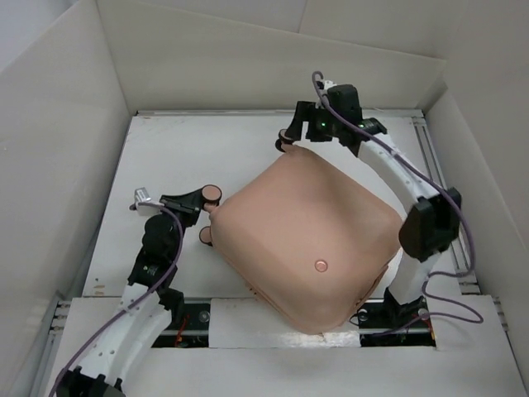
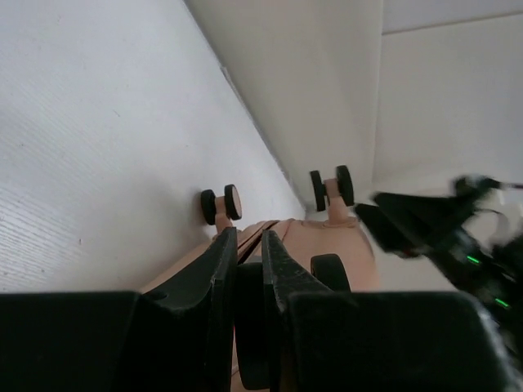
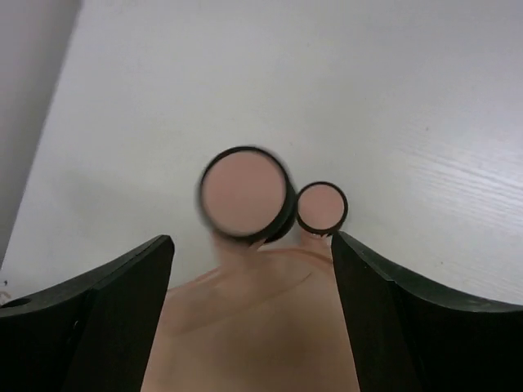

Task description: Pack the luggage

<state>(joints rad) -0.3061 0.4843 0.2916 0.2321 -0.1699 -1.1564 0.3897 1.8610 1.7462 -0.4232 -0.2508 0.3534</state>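
Observation:
The luggage (image 1: pixel 306 240), a closed peach-pink hard-shell suitcase, lies flat in the middle of the table and is turned diagonally. My left gripper (image 1: pixel 207 208) is at its left corner. In the left wrist view the gripper (image 2: pixel 245 241) is shut on a black wheel (image 2: pixel 249 327) there, with a second wheel (image 2: pixel 331 273) beside it. My right gripper (image 1: pixel 289 139) is at the far corner. In the right wrist view it (image 3: pixel 249 253) is open, its jaws on either side of the corner (image 3: pixel 253 327) just behind two wheels (image 3: pixel 243 194).
White walls enclose the table (image 1: pixel 165 165) on the left, back and right. A rail (image 1: pixel 426 165) runs along the right side. Two far suitcase wheels (image 2: pixel 221 204) show in the left wrist view, near the wall.

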